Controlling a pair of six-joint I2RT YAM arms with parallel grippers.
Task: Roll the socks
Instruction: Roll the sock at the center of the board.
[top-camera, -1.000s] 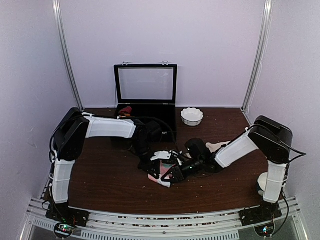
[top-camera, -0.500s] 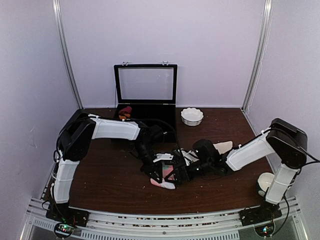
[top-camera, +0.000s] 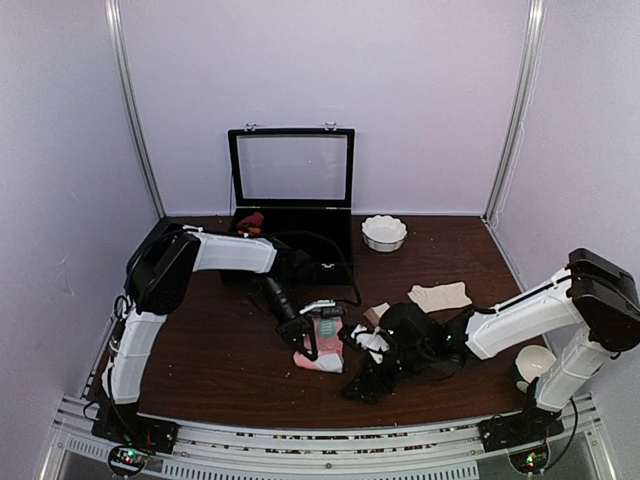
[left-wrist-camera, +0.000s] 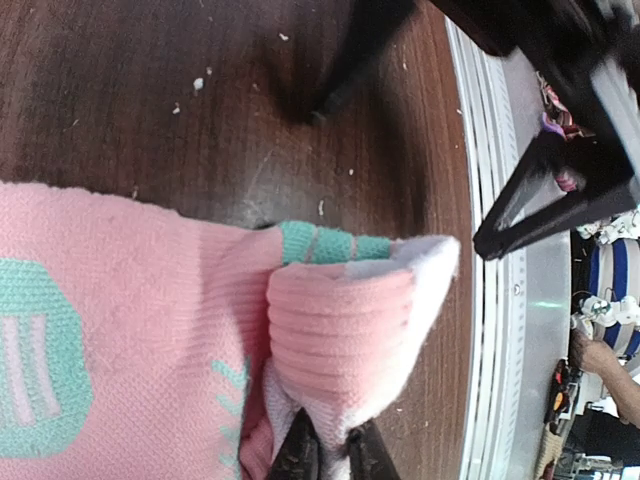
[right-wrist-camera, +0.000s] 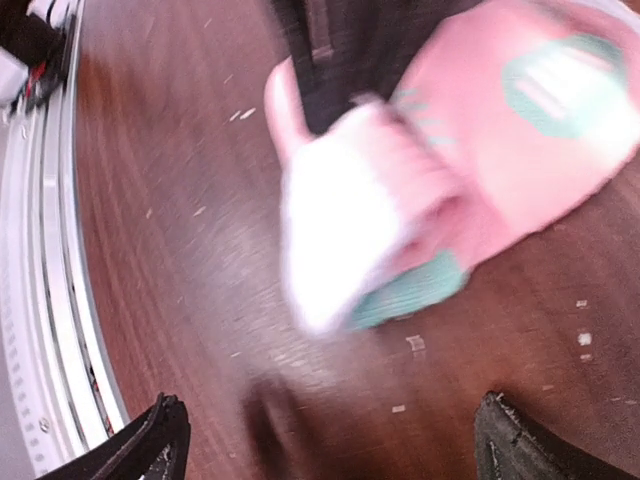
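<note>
Holding: folded cuff of pink sock (left-wrist-camera: 120, 330) is pinched in shut left claw (left-wrist-camera: 335, 455).
Right claw (right-wrist-camera: 335, 440): spread wide, empty; cuff lies just ahead of it.
Cream sock (top-camera: 440, 296): flat on desk (top-camera: 220, 360), right arm (top-camera: 510, 318) nearer.

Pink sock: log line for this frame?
left gripper: shut on pink sock cuff fold | right gripper: open, empty, clear of sock | cream sock: lying apart, untouched
</note>
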